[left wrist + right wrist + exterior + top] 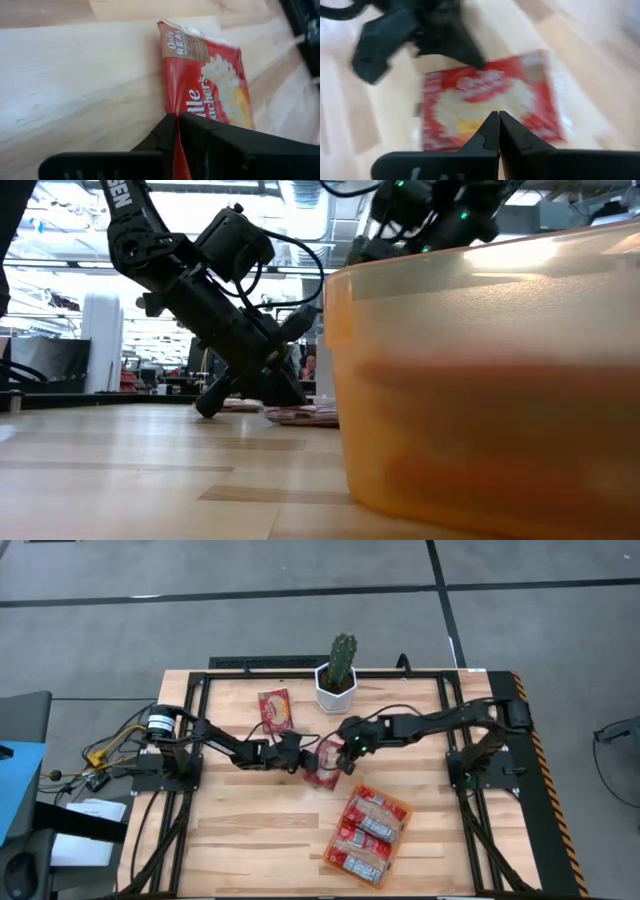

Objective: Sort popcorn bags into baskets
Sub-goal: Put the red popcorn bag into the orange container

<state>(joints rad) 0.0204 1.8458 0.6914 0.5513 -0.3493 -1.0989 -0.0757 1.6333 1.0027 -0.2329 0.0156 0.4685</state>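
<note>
Two popcorn bags point(366, 832) in orange basket point(331, 858); cactus point(343, 660) in white pot point(335, 694).

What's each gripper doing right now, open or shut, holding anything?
Left gripper: shut on the edge of the popcorn bag at mid-table.
Right gripper: shut, empty, just above that same bag.

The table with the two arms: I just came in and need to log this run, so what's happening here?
Both arms meet mid-table over one popcorn bag. The left gripper has its jaws shut on that bag's edge; the right gripper hovers just above it, jaws shut, holding nothing. The orange tray already holds two bags. Another bag lies loose beside the cactus pot.
</note>
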